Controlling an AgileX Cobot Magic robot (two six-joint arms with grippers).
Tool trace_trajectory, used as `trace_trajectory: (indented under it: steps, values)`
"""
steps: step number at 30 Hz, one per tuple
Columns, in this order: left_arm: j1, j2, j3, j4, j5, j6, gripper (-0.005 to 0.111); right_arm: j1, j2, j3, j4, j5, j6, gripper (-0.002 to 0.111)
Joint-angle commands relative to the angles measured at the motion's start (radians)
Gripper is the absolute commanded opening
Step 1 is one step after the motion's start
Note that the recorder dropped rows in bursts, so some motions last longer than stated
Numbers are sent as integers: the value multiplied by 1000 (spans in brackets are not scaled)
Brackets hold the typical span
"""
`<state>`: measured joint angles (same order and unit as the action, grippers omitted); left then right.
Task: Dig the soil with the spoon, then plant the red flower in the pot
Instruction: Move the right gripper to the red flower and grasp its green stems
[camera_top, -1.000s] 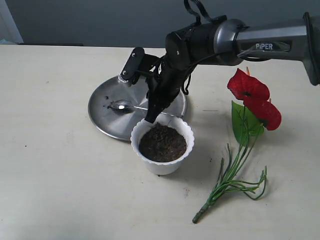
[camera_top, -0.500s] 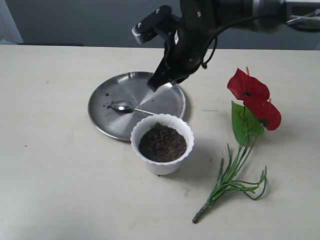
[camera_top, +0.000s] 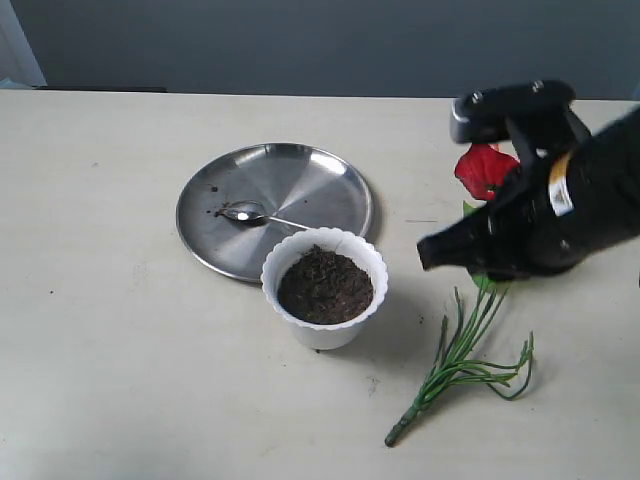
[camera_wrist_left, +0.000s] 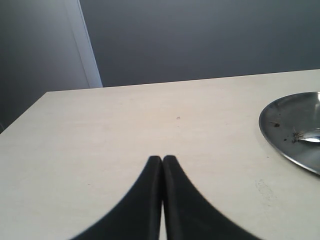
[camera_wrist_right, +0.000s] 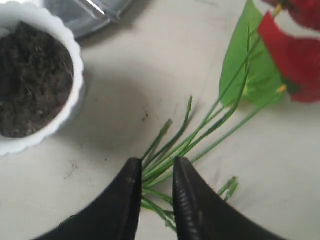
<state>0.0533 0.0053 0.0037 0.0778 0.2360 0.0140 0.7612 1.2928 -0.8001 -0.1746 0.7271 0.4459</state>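
The white scalloped pot (camera_top: 325, 335) holds dark soil (camera_top: 325, 285) near the table's middle. Behind it the silver spoon (camera_top: 245, 212) lies on the steel plate (camera_top: 300, 165), with nothing holding it. The red flower (camera_top: 485, 168) lies on the table at the right, its green stems (camera_top: 460, 360) pointing toward the front. My right gripper (camera_top: 432, 254) hovers above the flower and hides its lower bloom and leaf. In the right wrist view this gripper (camera_wrist_right: 157, 162) is open, its fingers either side of the stems (camera_wrist_right: 200, 135) from above. My left gripper (camera_wrist_left: 162, 158) is shut on nothing.
In the left wrist view the plate's rim (camera_wrist_left: 285, 130) lies off to one side of bare table, with a grey wall beyond the far edge. The pot (camera_wrist_right: 75, 75) and its soil (camera_wrist_right: 30, 75) sit a short way from the stems in the right wrist view.
My right arm has swung from above the plate and pot over to the flower, now covering part of it. The spoon stays on the plate.
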Motion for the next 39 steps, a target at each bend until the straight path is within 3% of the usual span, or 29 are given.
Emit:
trace_trajectory:
  steps: [1, 6, 10, 11, 14, 18, 22, 34, 39]
  values:
    - [-6, -5, -4, 2, -5, -4, 0, -5, -18, 182, 16, -189, 143, 23]
    - [-6, -5, -4, 2, -5, -4, 0, -5, 43, 196, 16, -251, 222, 24]
    - [-6, -5, -4, 2, -5, -4, 0, -5, 120, 196, -150, -295, 478, 59]
    - [-6, -5, -4, 2, -5, -4, 0, -5, 148, 196, -240, -284, 630, 67]
    - [-6, -5, -4, 2, -5, -4, 0, -5, 205, 196, -419, -281, 871, 66]
    - [-6, -5, -4, 2, -5, -4, 0, -5, 307, 165, -471, -366, 1014, 65]
    - [-6, -5, -4, 2, -5, -4, 0, -5, 416, 53, -482, -242, 1012, 65]
    - [-6, -5, -4, 2, -5, -4, 0, -5, 465, 34, -480, -206, 907, 64]
    - [-6, -5, -4, 2, -5, -4, 0, -5, 505, 34, -527, -246, 891, 50]
